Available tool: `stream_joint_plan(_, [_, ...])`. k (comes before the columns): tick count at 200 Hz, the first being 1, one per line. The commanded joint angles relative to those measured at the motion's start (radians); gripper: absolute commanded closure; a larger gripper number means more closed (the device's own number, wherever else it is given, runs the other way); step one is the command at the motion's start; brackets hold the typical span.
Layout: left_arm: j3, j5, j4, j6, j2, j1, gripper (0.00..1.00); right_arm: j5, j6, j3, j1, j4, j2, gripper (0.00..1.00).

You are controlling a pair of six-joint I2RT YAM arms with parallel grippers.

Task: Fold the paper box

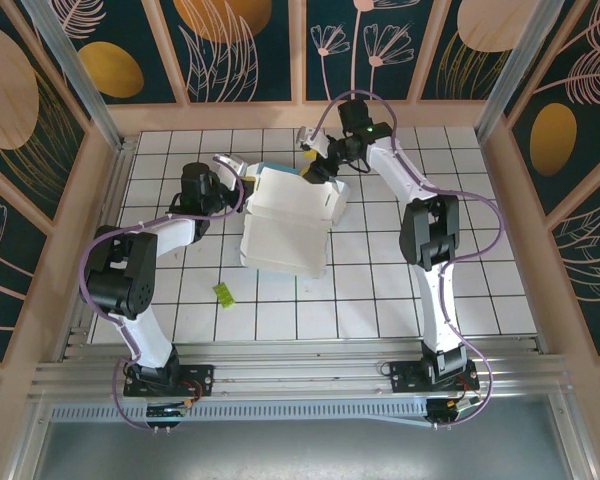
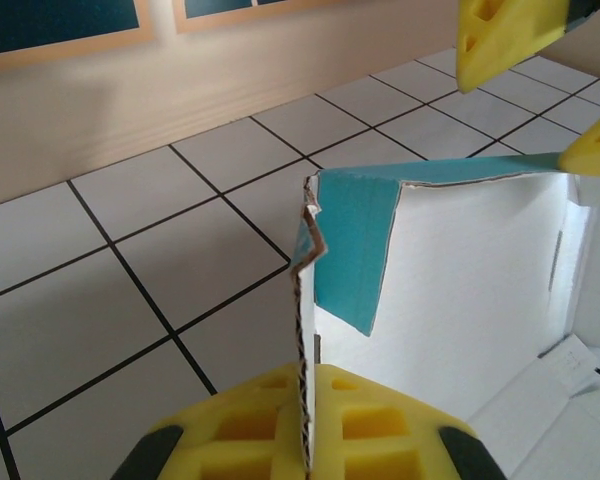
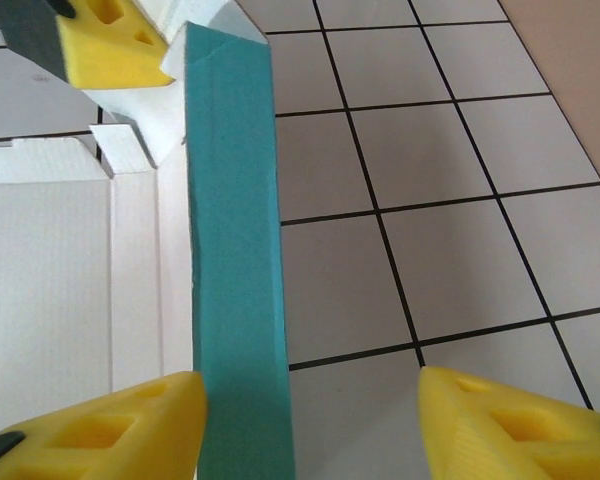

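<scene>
A paper box of thin card, teal outside and white inside, was seen lying near the middle of a white tiled table, slightly towards the far side. Its white interior was turned upward, and its walls and flaps were raised rather than pressed flat. At one corner a teal flap was seen bent inward over the white inside, with a ragged torn edge beside it.

One upright wall of the box was clamped edge-on between the yellow pads of the left gripper, which was closed tightly on the card. At the far right corner, a teal wall was straddled by the right gripper. Its jaws were held well apart, with the card just beside one pad and bare tile before the other, so nothing was gripped there.

A tiny yellow-green scrap was seen on the tiles nearer the arm bases, well apart from the box.

The folding was judged to be at an early or middle stage. Creases were formed, but the box was not yet flattened into a closed teal rectangle.
</scene>
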Motion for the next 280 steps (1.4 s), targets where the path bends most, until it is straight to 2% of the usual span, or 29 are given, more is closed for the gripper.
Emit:
stream_joint_plan(1, [0.045, 0.007, 0.024, 0.015, -0.013, -0.004, 1.00, 0.009, -0.026, -0.054, 0.037, -0.023, -0.092, 0.38])
stream_joint_plan(32, [0.051, 0.008, 0.019, 0.013, -0.005, -0.004, 1.00, -0.011, -0.036, -0.110, 0.056, 0.011, -0.126, 0.34])
stream_joint_plan(66, [0.053, 0.008, 0.020, 0.006, 0.003, -0.004, 1.00, 0.000, -0.010, -0.123, 0.067, 0.037, -0.116, 0.34])
stream_joint_plan(83, [0.050, 0.008, 0.019, 0.004, 0.005, -0.004, 1.00, -0.034, 0.014, -0.122, 0.066, 0.043, -0.123, 0.34])
stream_joint_plan(104, [0.049, 0.003, 0.018, 0.003, 0.010, -0.004, 1.00, -0.047, 0.104, -0.115, 0.065, 0.086, -0.152, 0.33])
stream_joint_plan(135, [0.053, -0.006, 0.013, 0.000, 0.014, -0.003, 1.00, 0.020, 0.277, -0.130, 0.062, 0.193, -0.200, 0.31])
stream_joint_plan(162, [0.059, -0.003, 0.012, -0.003, 0.019, -0.004, 1.00, 0.013, 0.349, -0.169, 0.064, 0.225, -0.226, 0.31])
stream_joint_plan(175, [0.058, 0.002, 0.013, -0.006, 0.019, -0.004, 1.00, 0.051, 0.335, -0.220, 0.065, 0.257, -0.240, 0.31])
stream_joint_plan(190, [0.059, 0.002, 0.013, -0.006, 0.017, -0.003, 1.00, 0.155, 0.316, -0.279, 0.070, 0.303, -0.254, 0.30])
stream_joint_plan(230, [0.060, 0.007, 0.011, -0.011, 0.021, -0.004, 1.00, 0.296, 0.243, -0.292, 0.101, 0.303, -0.224, 0.30])
stream_joint_plan(247, [0.061, 0.016, 0.017, -0.020, 0.023, -0.004, 1.00, 0.337, 0.227, -0.287, 0.110, 0.313, -0.200, 0.33])
stream_joint_plan(280, [0.064, 0.016, 0.011, -0.020, 0.024, -0.004, 1.00, 0.390, 0.202, -0.267, 0.129, 0.304, -0.170, 0.51])
